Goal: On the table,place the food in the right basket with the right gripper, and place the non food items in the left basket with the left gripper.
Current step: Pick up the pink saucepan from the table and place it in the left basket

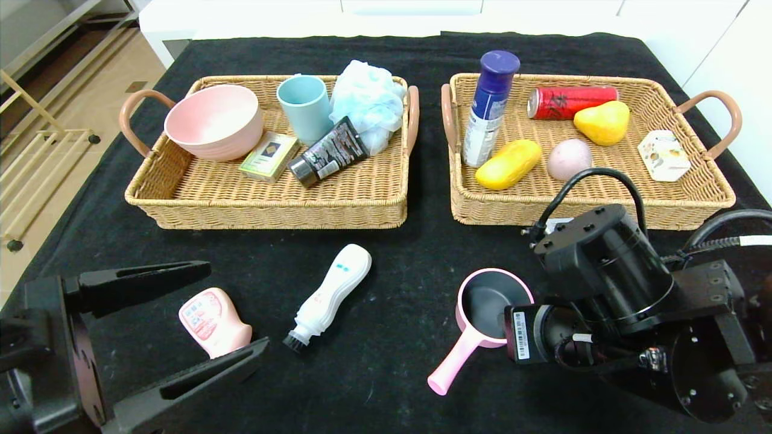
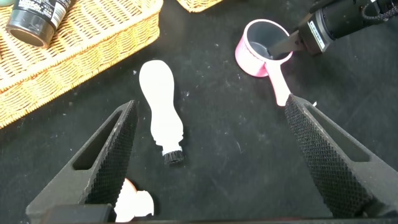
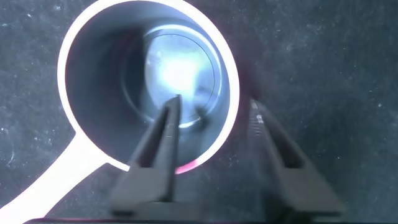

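On the black table (image 1: 386, 361) a pink saucepan (image 1: 482, 301) lies with its handle toward me. My right gripper (image 3: 214, 106) hangs over it, jaws apart, one finger inside the pan (image 3: 99, 81) and the other outside the rim, with gaps at both sides. A white brush-tipped bottle (image 1: 330, 295) and a pink bottle (image 1: 211, 319) lie at the front left. The left gripper (image 1: 236, 306) stands wide open in the air well above the pink bottle without touching it. The yellow oblong fruit (image 1: 508, 164), grey-pink lump (image 1: 569, 158) and blue-capped can (image 1: 490, 108) are in the right basket (image 1: 693, 199).
The left basket (image 1: 241, 208) holds a pink bowl (image 1: 212, 120), a blue cup (image 1: 304, 105), a bath sponge, a small box and a black tube. A red can (image 1: 570, 101), a yellow pear (image 1: 603, 122) and a white packet also lie in the right basket.
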Robot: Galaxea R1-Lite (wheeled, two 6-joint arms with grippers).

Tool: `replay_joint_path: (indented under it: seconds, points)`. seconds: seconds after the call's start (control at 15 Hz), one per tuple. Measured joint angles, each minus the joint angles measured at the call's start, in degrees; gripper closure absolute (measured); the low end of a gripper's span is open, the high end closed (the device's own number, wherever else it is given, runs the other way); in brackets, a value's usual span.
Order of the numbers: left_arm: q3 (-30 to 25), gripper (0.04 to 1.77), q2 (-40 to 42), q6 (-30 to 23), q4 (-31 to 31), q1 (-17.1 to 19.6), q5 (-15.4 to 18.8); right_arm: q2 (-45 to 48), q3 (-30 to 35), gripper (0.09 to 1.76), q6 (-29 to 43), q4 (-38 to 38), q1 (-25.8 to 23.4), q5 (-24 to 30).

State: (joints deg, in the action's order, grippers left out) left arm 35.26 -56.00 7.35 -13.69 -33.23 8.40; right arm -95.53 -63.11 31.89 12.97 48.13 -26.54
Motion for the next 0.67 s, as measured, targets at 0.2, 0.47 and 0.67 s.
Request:
replay_joint_path:
  seconds: [0.2, 0.47, 0.67]
  points:
    - [0.0, 0.09, 0.0, 0.0, 0.1, -0.1, 0.0, 0.0, 0.0, 1.69, 0.0, 0.0, 0.1, 0.0]
    - [0.0, 0.09, 0.0, 0.0, 0.2, -0.1, 0.0, 0.0, 0.0, 1.69, 0.0, 0.0, 0.1, 0.1]
    - [0.0, 0.09, 0.0, 0.0, 0.0, -0.1, 0.0, 0.6, -0.2, 1.69, -0.5, 0.4, 0.4, -0.1]
